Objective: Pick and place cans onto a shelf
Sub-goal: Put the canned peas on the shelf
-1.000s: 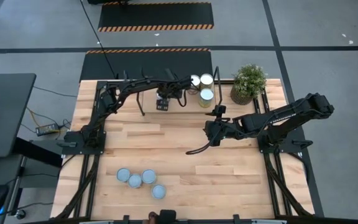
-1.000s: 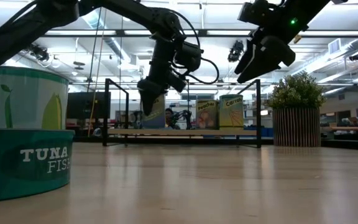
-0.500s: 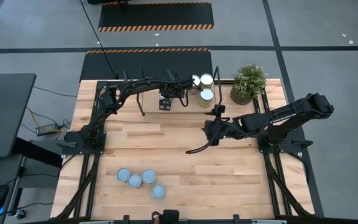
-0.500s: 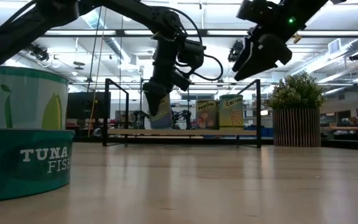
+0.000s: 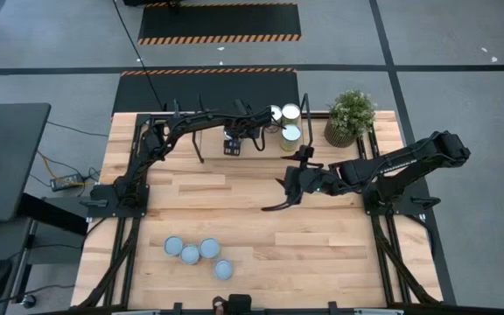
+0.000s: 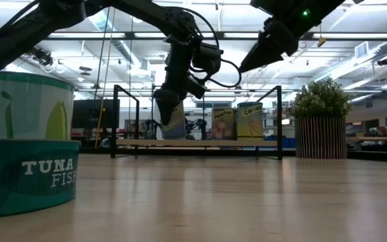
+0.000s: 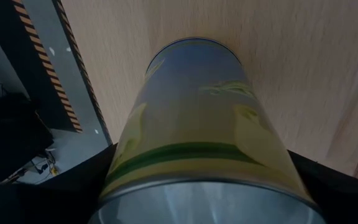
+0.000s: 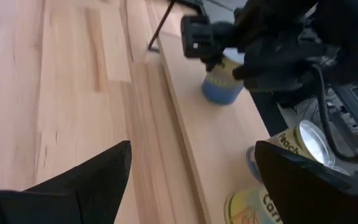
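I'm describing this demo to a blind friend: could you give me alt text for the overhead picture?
Seen from above, the left gripper holds a can over the shelf at the table's far edge, where three cans already stand beside a plant. The right gripper hangs open over mid-table, and four cans wait near the front.

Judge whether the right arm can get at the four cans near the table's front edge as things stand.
Probably yes: the right gripper is open and empty above bare table, and nothing lies between it and the four cans.
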Controlling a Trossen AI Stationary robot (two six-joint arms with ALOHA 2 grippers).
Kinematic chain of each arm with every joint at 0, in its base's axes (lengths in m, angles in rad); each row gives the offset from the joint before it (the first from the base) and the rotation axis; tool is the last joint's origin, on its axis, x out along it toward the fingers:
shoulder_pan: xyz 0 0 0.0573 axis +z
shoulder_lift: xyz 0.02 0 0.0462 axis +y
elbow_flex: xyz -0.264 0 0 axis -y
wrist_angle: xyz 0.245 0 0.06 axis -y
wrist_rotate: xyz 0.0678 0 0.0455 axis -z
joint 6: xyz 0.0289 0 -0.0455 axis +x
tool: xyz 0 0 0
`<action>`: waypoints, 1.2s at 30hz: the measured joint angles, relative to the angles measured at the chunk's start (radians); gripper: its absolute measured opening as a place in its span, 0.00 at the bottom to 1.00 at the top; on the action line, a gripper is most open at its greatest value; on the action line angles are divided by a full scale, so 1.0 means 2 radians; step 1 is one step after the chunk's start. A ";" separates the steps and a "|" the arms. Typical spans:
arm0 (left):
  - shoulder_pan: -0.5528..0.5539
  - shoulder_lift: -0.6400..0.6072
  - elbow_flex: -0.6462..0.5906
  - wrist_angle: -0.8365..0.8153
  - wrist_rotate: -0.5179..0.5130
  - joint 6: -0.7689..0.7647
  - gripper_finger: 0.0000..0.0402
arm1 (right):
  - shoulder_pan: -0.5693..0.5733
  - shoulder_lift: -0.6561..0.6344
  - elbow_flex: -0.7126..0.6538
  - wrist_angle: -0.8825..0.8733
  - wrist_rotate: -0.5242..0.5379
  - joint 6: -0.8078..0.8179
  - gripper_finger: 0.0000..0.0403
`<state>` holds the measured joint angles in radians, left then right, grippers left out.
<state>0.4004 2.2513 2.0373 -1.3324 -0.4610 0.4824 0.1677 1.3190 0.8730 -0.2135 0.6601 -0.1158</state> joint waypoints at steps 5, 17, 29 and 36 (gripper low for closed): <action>-0.001 0.000 0.000 0.000 -0.001 0.000 0.79 | 0.000 0.000 0.000 0.034 0.000 0.000 0.87; 0.000 0.000 0.000 0.002 -0.001 -0.025 0.79 | 0.000 0.000 0.000 0.083 0.000 0.000 0.87; -0.009 0.000 0.000 0.004 -0.006 -0.065 0.79 | 0.000 0.000 0.000 0.092 0.000 0.000 0.87; -0.009 0.000 0.000 -0.002 0.000 -0.064 0.79 | 0.000 0.000 0.000 0.092 0.000 0.000 0.87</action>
<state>0.3817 2.2513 2.0373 -1.3361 -0.4602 0.3536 0.1677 1.3190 0.8730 -0.0304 0.6594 -0.1157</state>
